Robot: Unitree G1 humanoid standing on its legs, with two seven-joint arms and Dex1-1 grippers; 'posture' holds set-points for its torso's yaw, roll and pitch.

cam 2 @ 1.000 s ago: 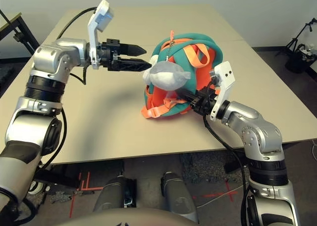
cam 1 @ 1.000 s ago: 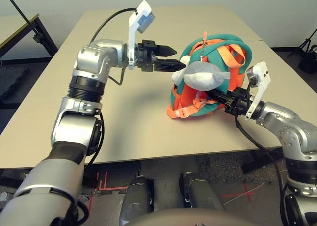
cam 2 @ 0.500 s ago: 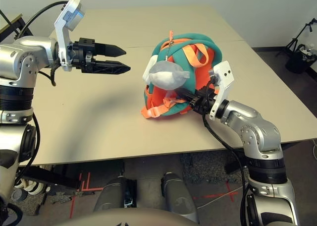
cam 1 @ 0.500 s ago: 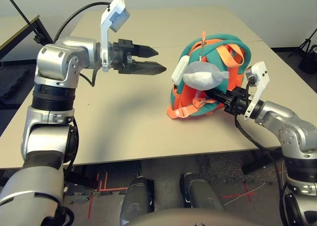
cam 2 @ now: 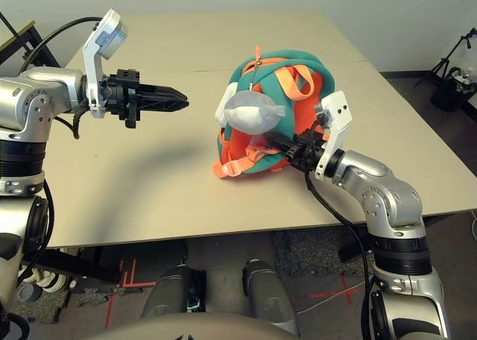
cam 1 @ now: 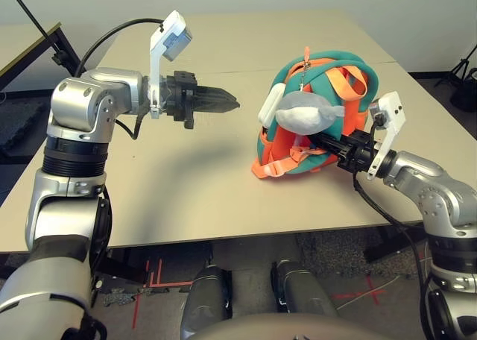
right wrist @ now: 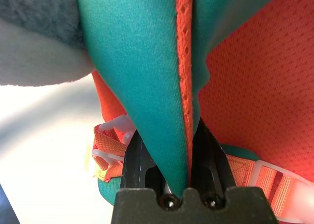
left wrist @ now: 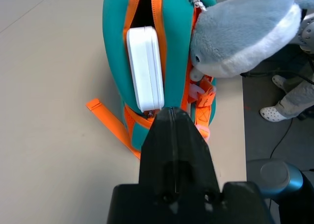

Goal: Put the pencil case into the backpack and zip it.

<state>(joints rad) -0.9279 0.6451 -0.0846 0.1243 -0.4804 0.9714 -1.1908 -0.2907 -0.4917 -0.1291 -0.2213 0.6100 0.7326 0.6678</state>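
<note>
Both fingers sets closed: right fingers (right wrist: pixel 169 150) pinch backpack (cam 1: pixel 320 120) fabric; left fingers (cam 1: pixel 223 101) empty.

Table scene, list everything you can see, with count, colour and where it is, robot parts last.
backpack: one, teal and orange, on the table's right half, opening unzipped.
pencil case: one, white, sticking out of the backpack's opening.
whale charm: one, grey plush, hanging on the backpack's front.
table: one, beige, under everything.
stand: one, black, far left, off the table.
left gripper: one, black fingers together, empty, in the air left of the backpack.
right gripper: one, black fingers pinching a teal fold of the backpack.
</note>
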